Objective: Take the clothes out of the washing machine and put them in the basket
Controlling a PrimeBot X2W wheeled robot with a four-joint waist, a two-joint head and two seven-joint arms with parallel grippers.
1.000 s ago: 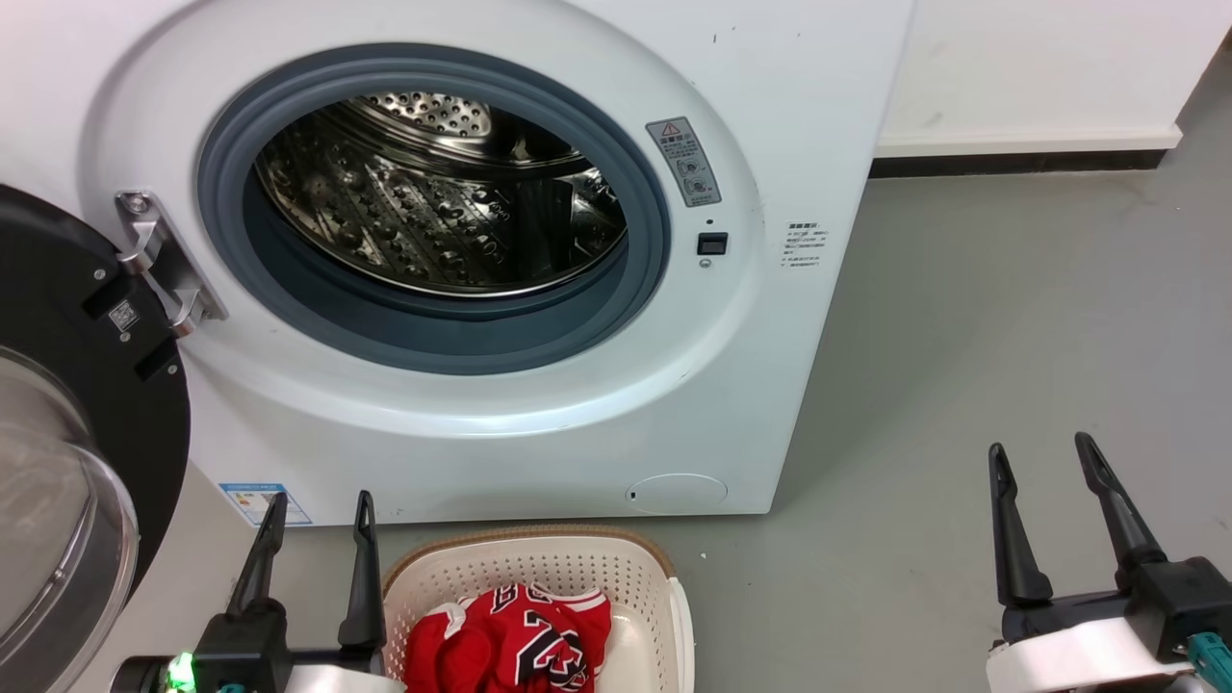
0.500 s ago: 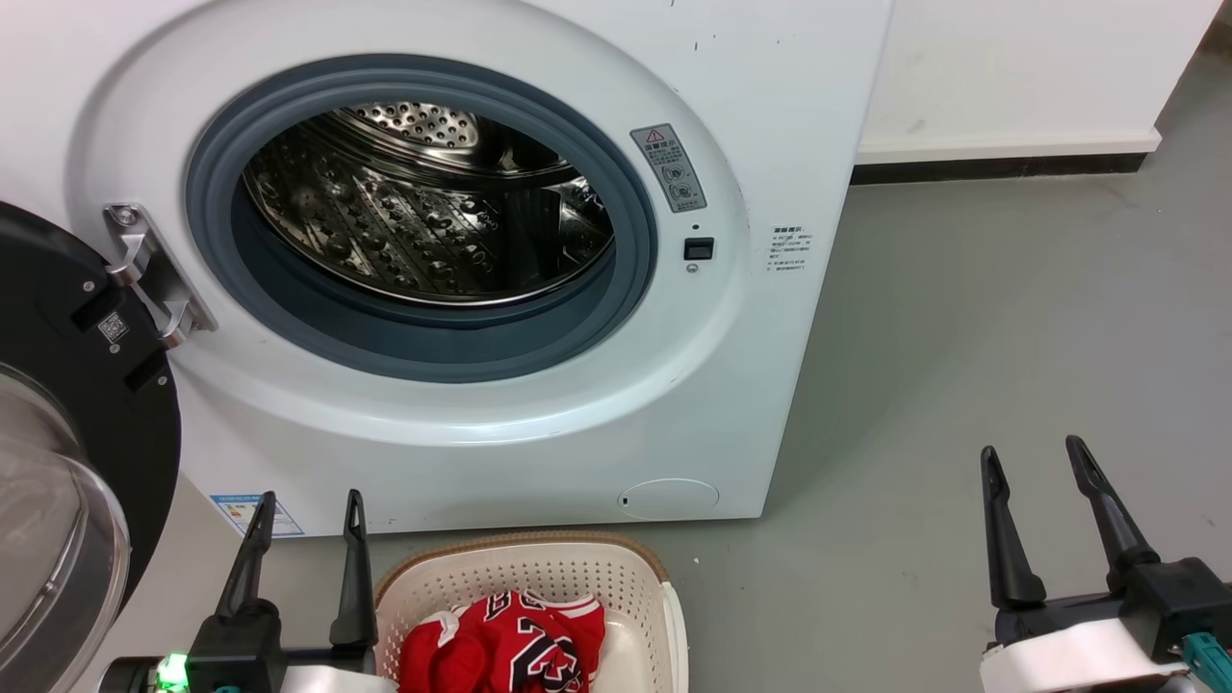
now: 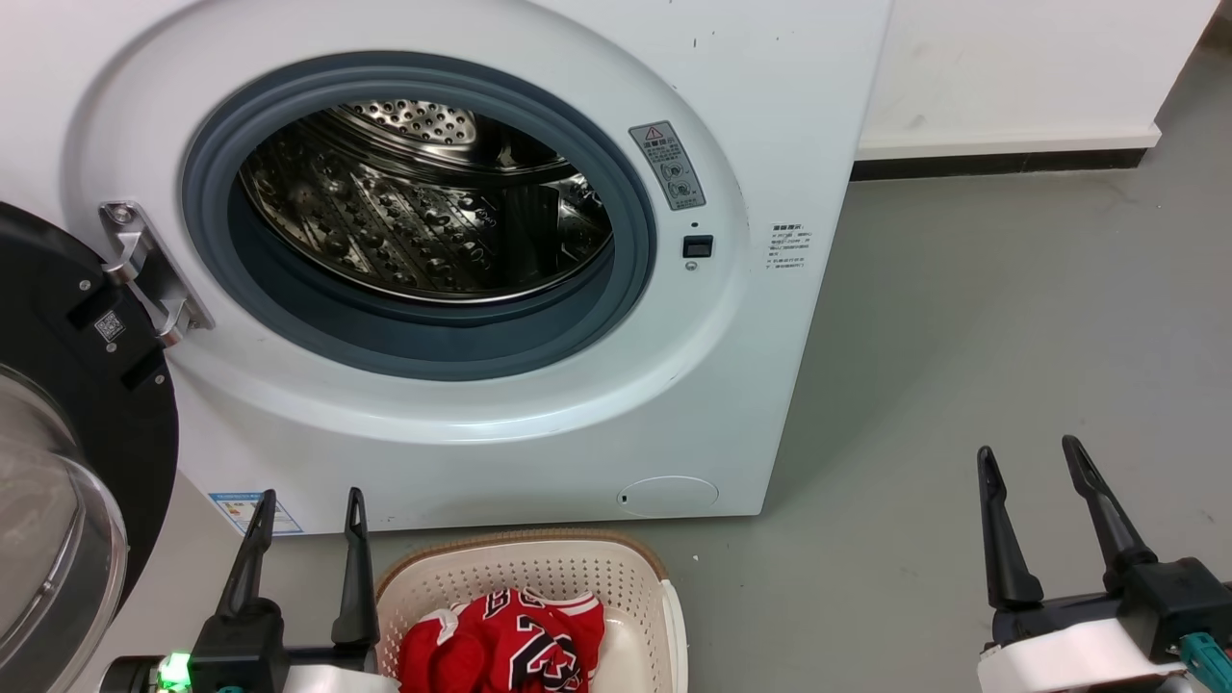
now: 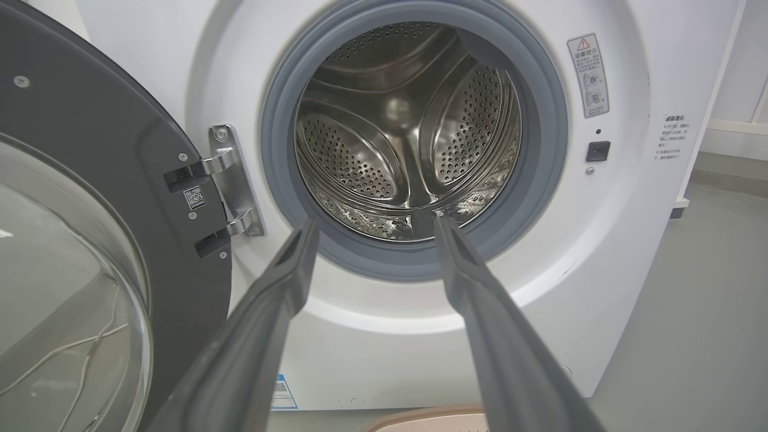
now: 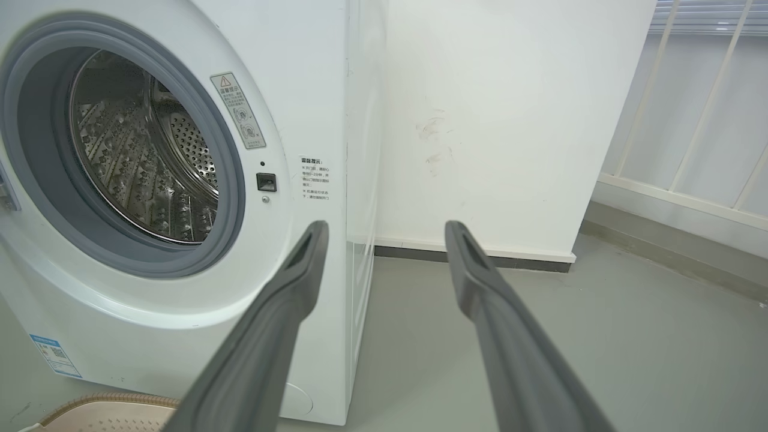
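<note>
Only your head camera has shifted; the things lie as before. The jersey (image 3: 510, 640) sits in the basket (image 3: 520, 536) at 6 o'clock, parked under the washing machine (image 3: 770, 115) and its empty drum (image 3: 423, 221), I judge for a short drop. Left gripper (image 3: 311, 495) at 7, right gripper (image 3: 1027, 448) at 4, both spread, holding nothing.

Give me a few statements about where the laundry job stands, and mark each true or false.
1. The clothes lie in the basket. True.
2. The washing machine has an empty drum. True.
3. The door is shut. False: it stands swung open on the left.
4. The left gripper is shut on the clothes. False: it is open and holds nothing.
5. The right gripper is open. True.
</note>
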